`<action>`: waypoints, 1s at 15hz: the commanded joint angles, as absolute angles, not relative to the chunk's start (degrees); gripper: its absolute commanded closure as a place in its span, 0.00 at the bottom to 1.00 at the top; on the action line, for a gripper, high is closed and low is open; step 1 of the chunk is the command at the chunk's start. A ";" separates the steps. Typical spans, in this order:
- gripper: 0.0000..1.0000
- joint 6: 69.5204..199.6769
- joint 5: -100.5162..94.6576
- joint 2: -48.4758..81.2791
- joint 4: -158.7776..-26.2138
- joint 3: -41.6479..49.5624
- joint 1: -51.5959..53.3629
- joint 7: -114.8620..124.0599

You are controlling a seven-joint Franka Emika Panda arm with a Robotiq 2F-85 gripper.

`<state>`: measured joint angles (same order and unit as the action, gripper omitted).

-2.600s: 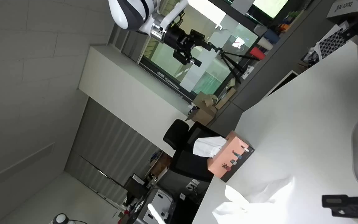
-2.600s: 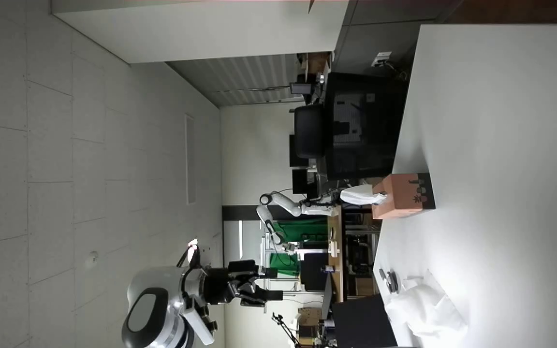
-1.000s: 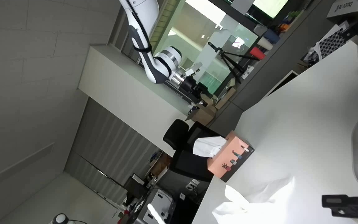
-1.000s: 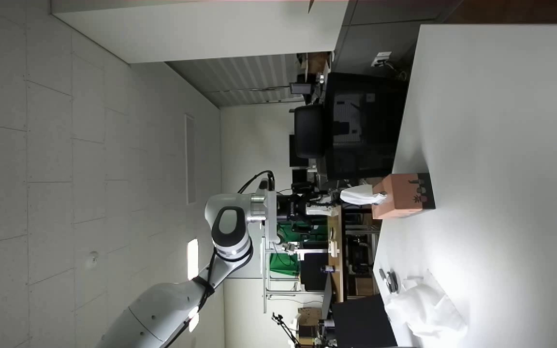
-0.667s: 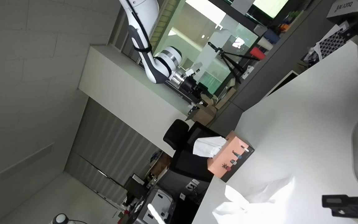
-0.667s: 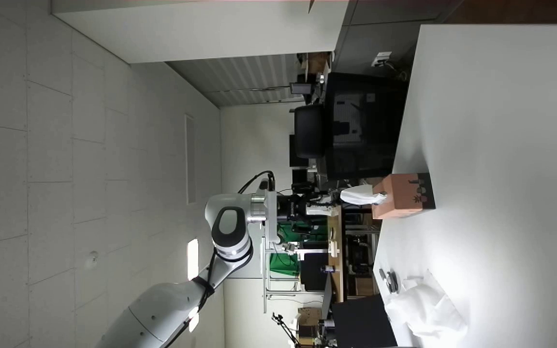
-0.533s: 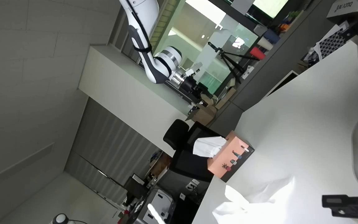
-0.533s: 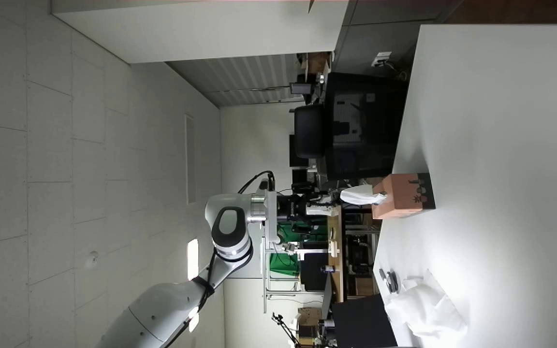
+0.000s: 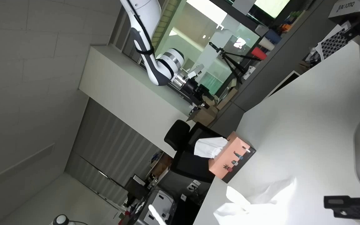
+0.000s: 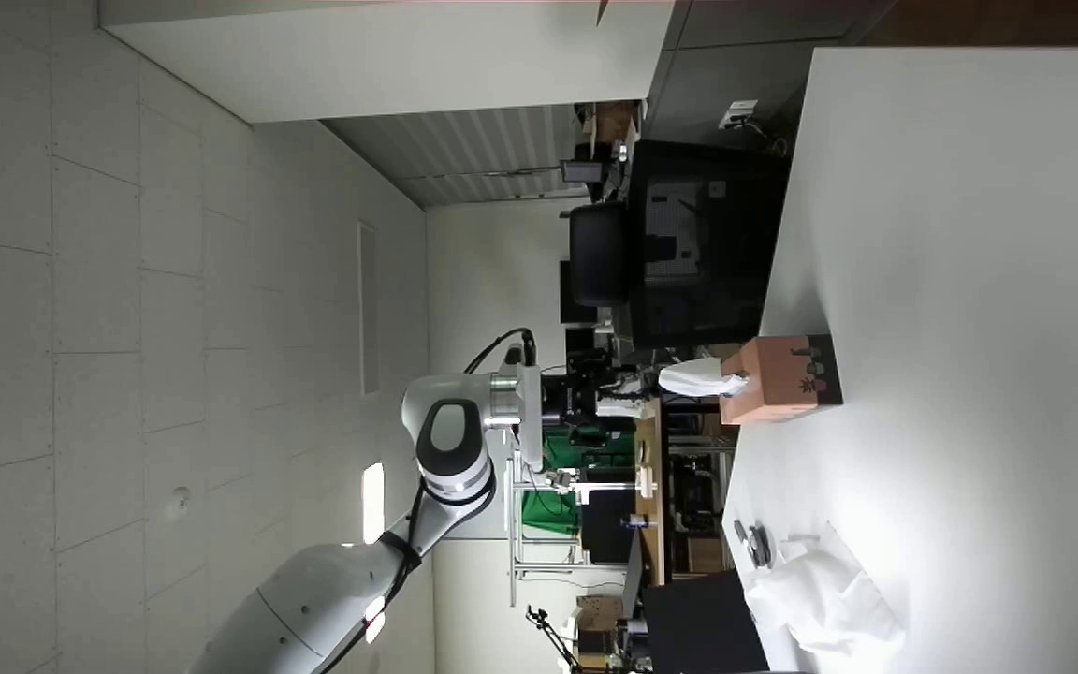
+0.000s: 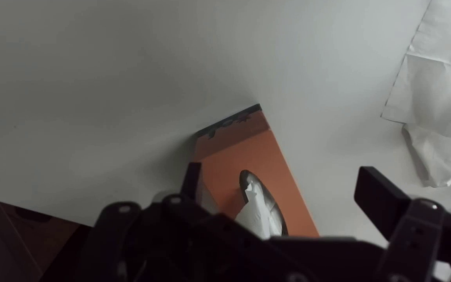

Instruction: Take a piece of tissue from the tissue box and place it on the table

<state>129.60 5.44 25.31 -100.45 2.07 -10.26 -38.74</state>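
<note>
"So what has changed?"

"The white arm [image 10: 453, 431] has swung across. A few moments ago its tool [image 11: 282, 180] was well away from the tissue box [image 10: 771, 382]; now it hangs near. In the last instant the shift is slight, a touch closer to the box."

"How does the tool stand?"

"Released: in the wrist view its two fingers [image 11: 380, 199] are spread wide, with part of the box showing between them."

"And the protruding tissue [image 9: 209, 147]?"

"It sticks up from the box's top, just as it did. In an exterior view a gap shows between it and the tool."

"And the box itself?"

"Unmoved on the surface [image 10: 969, 234], near its edge in both exterior views."

"What about the loose tissue [image 10: 829, 608]?"

"Crumpled on the surface in the same spot, near the box but apart from it in the wrist view. The small dark object [image 10: 760, 546] just beside it has stayed put too, and so has the black chair [image 10: 598, 253] beyond the surface's edge."
</note>
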 commanded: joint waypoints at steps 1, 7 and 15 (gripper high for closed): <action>0.00 130.81 4.73 32.49 -92.21 0.45 -12.14 -42.60; 0.00 130.73 5.16 45.63 -75.92 -4.44 -14.65 -56.21; 0.00 126.03 5.08 60.97 -53.99 -9.72 -14.33 -79.56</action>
